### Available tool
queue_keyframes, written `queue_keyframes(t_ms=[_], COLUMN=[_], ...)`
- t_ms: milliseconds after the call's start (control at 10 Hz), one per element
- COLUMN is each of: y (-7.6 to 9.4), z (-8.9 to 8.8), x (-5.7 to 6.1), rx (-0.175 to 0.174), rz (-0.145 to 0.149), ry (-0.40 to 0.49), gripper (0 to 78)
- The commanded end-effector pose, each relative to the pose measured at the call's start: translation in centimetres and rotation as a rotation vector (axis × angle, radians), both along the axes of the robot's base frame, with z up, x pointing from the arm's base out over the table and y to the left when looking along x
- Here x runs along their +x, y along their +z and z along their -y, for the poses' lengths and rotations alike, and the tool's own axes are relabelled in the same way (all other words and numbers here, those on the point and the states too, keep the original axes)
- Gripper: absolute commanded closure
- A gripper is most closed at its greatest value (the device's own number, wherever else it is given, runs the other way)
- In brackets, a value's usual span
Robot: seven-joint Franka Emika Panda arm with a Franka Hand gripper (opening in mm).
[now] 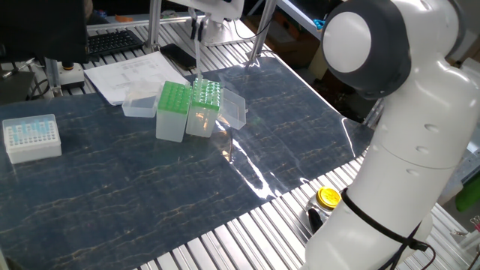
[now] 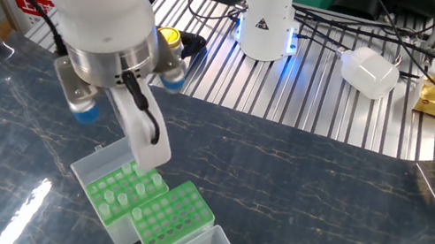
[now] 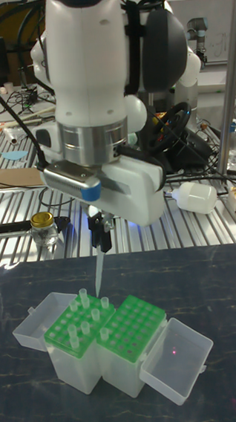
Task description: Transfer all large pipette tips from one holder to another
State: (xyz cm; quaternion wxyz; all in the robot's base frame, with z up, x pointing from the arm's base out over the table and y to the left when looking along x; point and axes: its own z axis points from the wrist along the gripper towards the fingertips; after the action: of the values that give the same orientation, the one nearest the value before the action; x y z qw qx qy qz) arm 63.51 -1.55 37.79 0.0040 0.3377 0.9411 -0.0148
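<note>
My gripper [image 3: 99, 242] is shut on one large pipette tip [image 3: 98, 272], which hangs point down just above the green rack [image 3: 75, 324]. Several more large pipette tips [image 3: 83, 297] stand upright in that rack. Against its side stands a second green rack [image 3: 133, 327], which holds one tip at its corner; both clear lids are open. In the one fixed view the gripper [image 1: 197, 28] holds the tip [image 1: 198, 58] over the rack with tips [image 1: 205, 95], next to the other green rack [image 1: 173, 99]. From the other side, the gripper's white body [image 2: 144, 135] hides the held tip above the rack with tips [image 2: 119, 195].
A white box of small blue tips [image 1: 31, 137] sits at the mat's left end. Papers [image 1: 133, 75] lie behind the racks. A yellow-lidded jar [image 3: 42, 227] and a white bottle [image 3: 194, 197] stand on the slatted table beyond the mat. The arm's base [image 1: 390, 150] fills the right side.
</note>
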Motion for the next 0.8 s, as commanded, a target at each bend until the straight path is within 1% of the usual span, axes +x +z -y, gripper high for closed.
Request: queue_keyframes(t_ms=[100,400,800], y=[1.0,0.6,0.1], z=[2.7,4.1,5.2], x=[0.8,1.5,2.0], rx=[-0.019,-0.022,-0.017], rz=[-0.011,-0.008,-0.007], ry=[0.339,0.397,0.443], gripper=[76.4,76.4,76.4])
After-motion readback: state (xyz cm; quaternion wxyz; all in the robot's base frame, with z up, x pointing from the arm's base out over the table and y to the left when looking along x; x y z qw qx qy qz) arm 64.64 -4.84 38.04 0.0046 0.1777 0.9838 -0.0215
